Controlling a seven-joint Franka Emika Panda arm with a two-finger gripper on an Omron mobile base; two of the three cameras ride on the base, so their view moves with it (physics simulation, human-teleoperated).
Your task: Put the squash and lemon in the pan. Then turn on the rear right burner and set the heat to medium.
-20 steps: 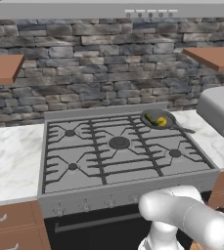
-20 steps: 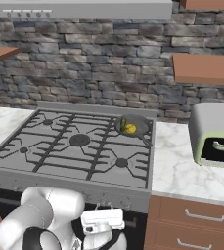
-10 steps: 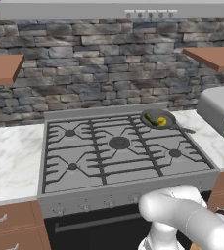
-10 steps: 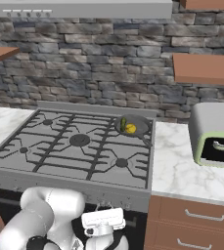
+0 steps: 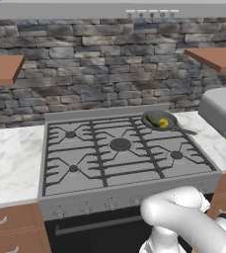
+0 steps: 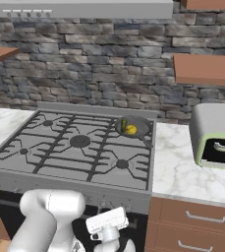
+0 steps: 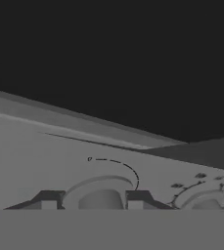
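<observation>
The white arm folds low in front of the grey steel stove (image 5: 129,195), its hand dropped to the level of the front panel. In the hand view the two-finger gripper (image 7: 89,201) sits with its dark fingertips (image 7: 49,200) on either side of a round grey control knob (image 7: 100,194), close against it; whether they press it I cannot tell. A thin curved dial mark arcs above that knob, and a second round knob (image 7: 206,199) lies just to its right.

Up on the cooktop, grey grate arms radiate from dark burner caps, with a larger ringed burner (image 5: 120,144) in the centre. At the rear right burner (image 6: 133,129) rests the round shallow dark grey frying pan (image 5: 159,120), its thin handle pointing to the right and forward. Inside it lie the small dark green squash (image 5: 152,120) and the bright yellow lemon (image 5: 163,123), touching.

On the white marble counter (image 6: 182,170) to the right stands a rounded grey and pale green toaster oven (image 6: 216,136). A rough grey stone wall (image 5: 99,74) runs behind.
</observation>
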